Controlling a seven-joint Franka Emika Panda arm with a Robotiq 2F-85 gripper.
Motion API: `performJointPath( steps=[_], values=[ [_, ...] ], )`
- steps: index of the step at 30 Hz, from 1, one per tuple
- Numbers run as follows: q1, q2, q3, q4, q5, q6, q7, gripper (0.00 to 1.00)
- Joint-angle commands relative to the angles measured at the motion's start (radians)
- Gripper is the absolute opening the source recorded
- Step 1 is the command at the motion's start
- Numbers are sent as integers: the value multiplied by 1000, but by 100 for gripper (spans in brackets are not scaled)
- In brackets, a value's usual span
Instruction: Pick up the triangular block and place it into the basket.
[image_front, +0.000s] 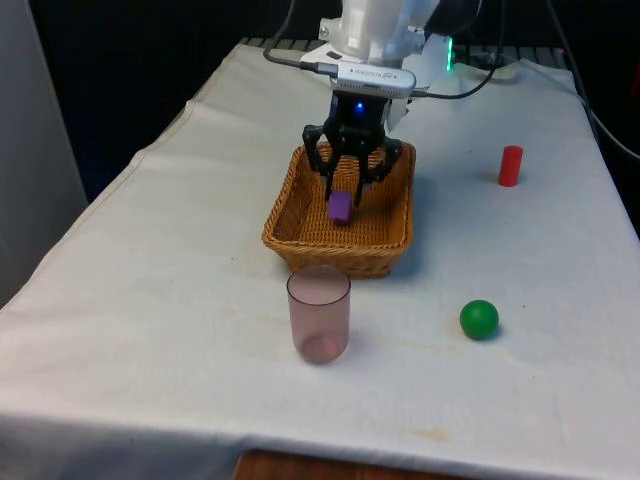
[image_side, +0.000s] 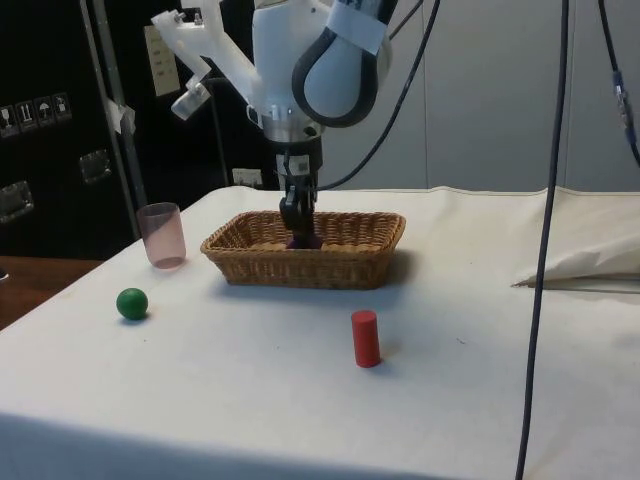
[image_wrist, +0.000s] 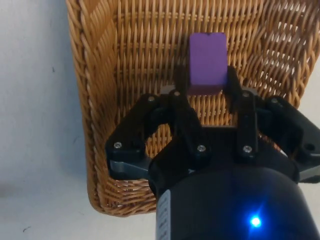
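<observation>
I have the claw (image_front: 341, 190) clamped on the purple block (image_front: 340, 207) — hanging low inside the wicker basket (image_front: 385, 251) mid-table — so I'd ease it down toward the weave and open the fingers only a little, letting it settle flat.

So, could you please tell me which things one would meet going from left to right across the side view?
Green ball → pink cup → wicker basket, with the gripper holding the purple block inside it → red cylinder.
</observation>
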Motion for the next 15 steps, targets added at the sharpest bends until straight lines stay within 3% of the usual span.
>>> performJointPath(
  steps=[1, 3, 7, 12, 15],
  values=[
    [-2, -3, 4, -3, 5, 5, -1, 45],
    [-1, -3, 4, -3, 5, 5, 0, 49],
    [0, -3, 3, -3, 5, 6, 1, 67],
    [2, 0, 0, 0, 0, 0, 2, 98],
    [1, -3, 3, -4, 5, 6, 2, 100]
  ],
)
